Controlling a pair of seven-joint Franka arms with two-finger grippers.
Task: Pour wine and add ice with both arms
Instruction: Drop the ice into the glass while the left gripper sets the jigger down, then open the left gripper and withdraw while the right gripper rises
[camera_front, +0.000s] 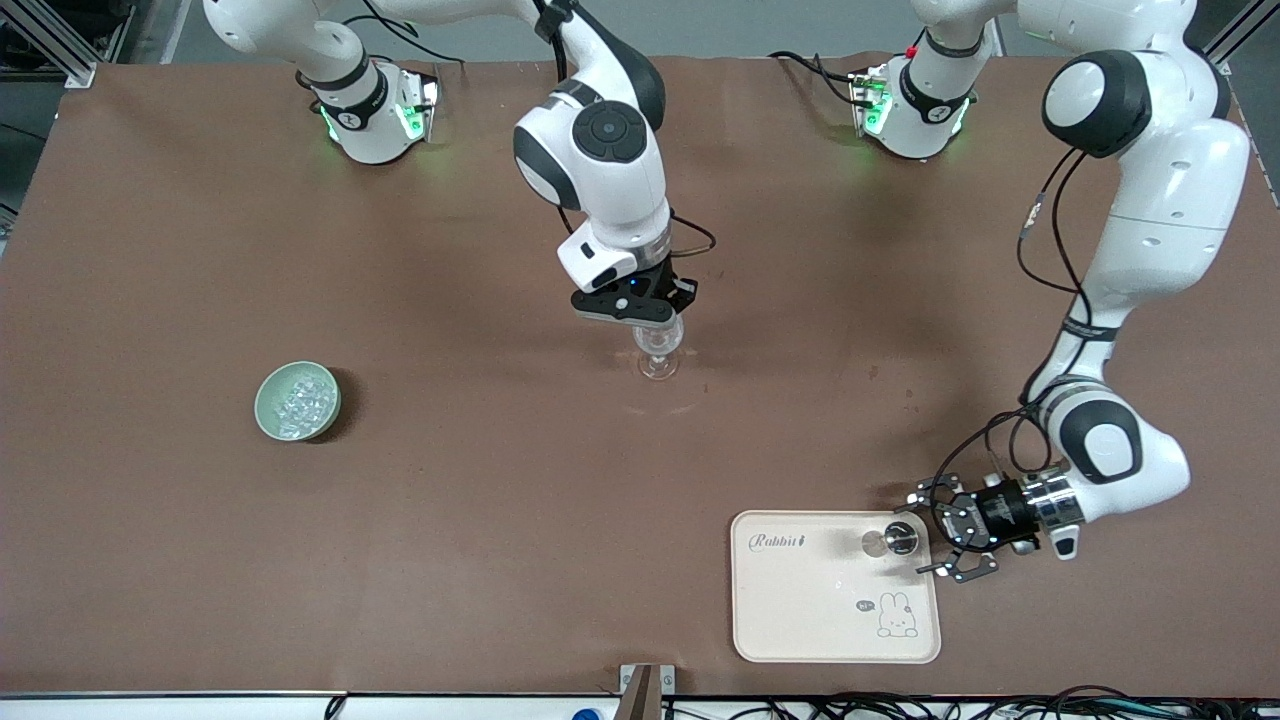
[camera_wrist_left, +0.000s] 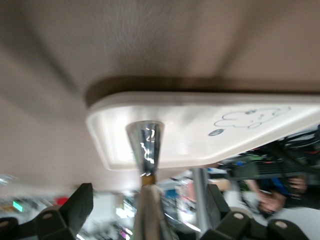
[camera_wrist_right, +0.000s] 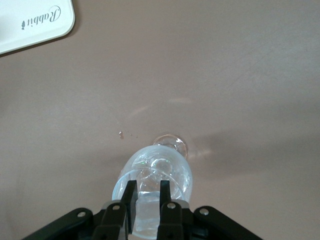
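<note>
Pale green bowl sits on the desk toward my right arm's end, with the ice heaped inside: small, glassy cubes, judged slick and light, best taken one at a time with a shallow pinch. Mid-desk, my right tool is over the wine glass, fingers drawn close at the rim; whether they actually pinch it, I cannot tell. The glass is thin and fragile, so gentle force. At my left arm's end, my left tool is spread wide around the shiny metal jigger on the rabbit tray. The jigger's inside is mostly hidden; its fill is unreadable.
</note>
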